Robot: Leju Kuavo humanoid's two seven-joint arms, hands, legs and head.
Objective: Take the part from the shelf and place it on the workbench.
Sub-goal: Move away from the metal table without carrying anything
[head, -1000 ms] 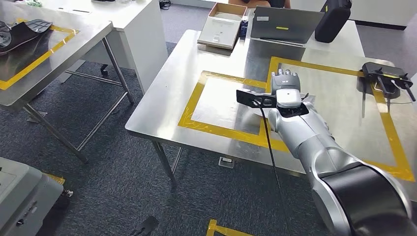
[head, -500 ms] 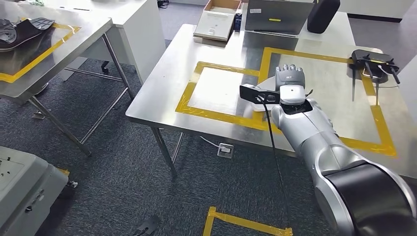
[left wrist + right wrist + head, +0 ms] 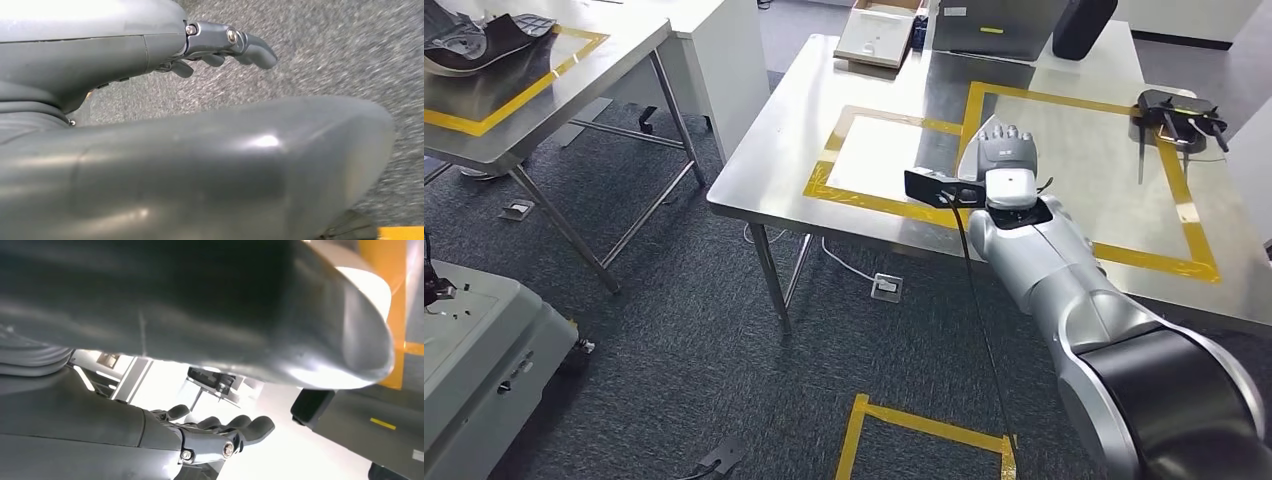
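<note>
Fingers [image 3: 245,429] of your right hand [image 3: 1005,160] lie loosely apart, holding nothing, above the workbench [image 3: 804,120] as before; your whole body has moved; left hand [image 3: 225,45] hangs slack and empty; two dark pieces: one curved part [image 3: 484,38] on the side table [image 3: 544,110], one pronged part [image 3: 1176,108] at the workbench's right edge.

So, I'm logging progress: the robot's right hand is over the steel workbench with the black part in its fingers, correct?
Not quite. The right hand is over the steel workbench, but its fingers hold nothing, as the right wrist view shows. The black part lies on the yellow tape line near the bench's far right corner, apart from the hand.
</note>
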